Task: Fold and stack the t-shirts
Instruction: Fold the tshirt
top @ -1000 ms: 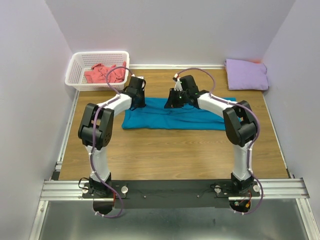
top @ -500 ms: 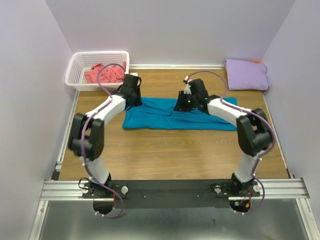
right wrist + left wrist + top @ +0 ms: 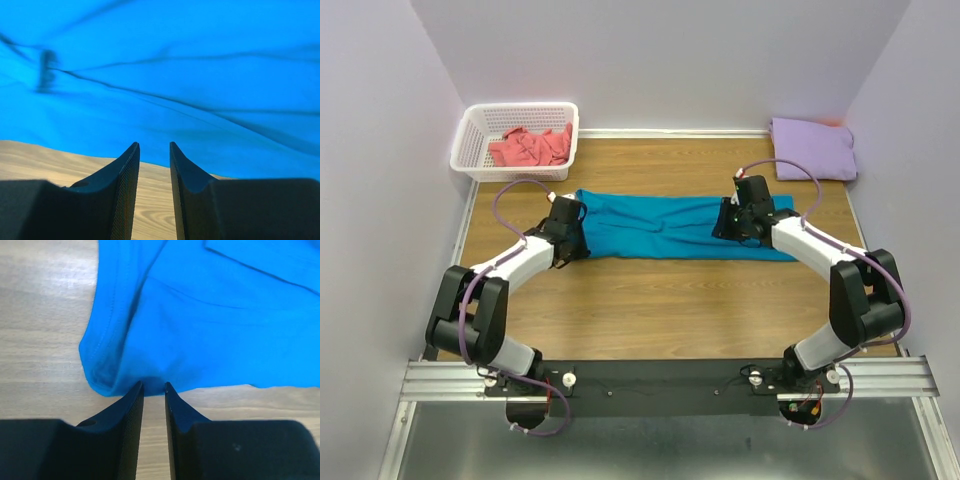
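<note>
The teal-blue t-shirt [image 3: 660,225] lies flat as a long strip across the middle of the table. It also shows in the left wrist view [image 3: 210,315] and the right wrist view [image 3: 175,75]. My left gripper [image 3: 572,240] sits low at the strip's near left corner, its jaws [image 3: 154,383] a narrow gap apart with wood showing between them. My right gripper [image 3: 728,228] is over the strip's right part, with its tips [image 3: 154,144] at the near edge, slightly open and empty. The folded pale lavender t-shirt [image 3: 812,148] lies at the back right. The coral-pink t-shirt [image 3: 530,147] is crumpled in the basket.
The white lattice basket [image 3: 470,140] stands at the back left corner. Pale walls close in the left, right and far sides. Bare wood [image 3: 660,300] lies between the teal shirt and the arm bases.
Both arms have swung outward and toward the near side, from the shirt's far edge to its left corner and right part. The teal shirt still lies in much the same strip.
</note>
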Motion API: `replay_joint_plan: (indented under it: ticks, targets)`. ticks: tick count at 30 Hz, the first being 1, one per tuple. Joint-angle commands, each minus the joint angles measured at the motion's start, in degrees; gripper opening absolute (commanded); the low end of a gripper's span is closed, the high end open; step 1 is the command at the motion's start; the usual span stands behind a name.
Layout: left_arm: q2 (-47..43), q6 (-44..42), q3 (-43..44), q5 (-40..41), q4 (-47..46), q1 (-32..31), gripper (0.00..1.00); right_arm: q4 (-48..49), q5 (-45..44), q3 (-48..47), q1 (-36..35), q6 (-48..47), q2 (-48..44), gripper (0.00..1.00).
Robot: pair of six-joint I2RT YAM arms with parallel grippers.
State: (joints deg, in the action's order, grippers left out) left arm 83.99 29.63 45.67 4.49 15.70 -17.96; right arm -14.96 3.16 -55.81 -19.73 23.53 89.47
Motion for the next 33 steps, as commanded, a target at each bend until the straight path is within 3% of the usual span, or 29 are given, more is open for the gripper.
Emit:
replay_joint_plan:
  ticks: [1, 9, 24, 33]
  targets:
    - [1.7, 3.2, -1.2, 2.8, -5.2, 2.1, 0.3, -1.8, -2.8, 2.6, 1.4, 0.4, -1.7, 0.37]
    - [7.0, 3.2, -3.2, 0.6, -5.6, 5.8, 0.27, -1.7, -6.8, 4.0, 3.6, 0.6, -0.5, 0.37]
    - [3.5, 1.8, -3.5, 3.1, -3.7, 5.9, 0.26, -2.8, -3.8, 3.3, 4.5, 0.1, 3.6, 0.36]
    - [2.9, 1.6, -3.9, 3.3, -3.6, 5.9, 0.26, -2.9, -6.9, -0.1, 4.6, -0.4, 8.1, 0.37]
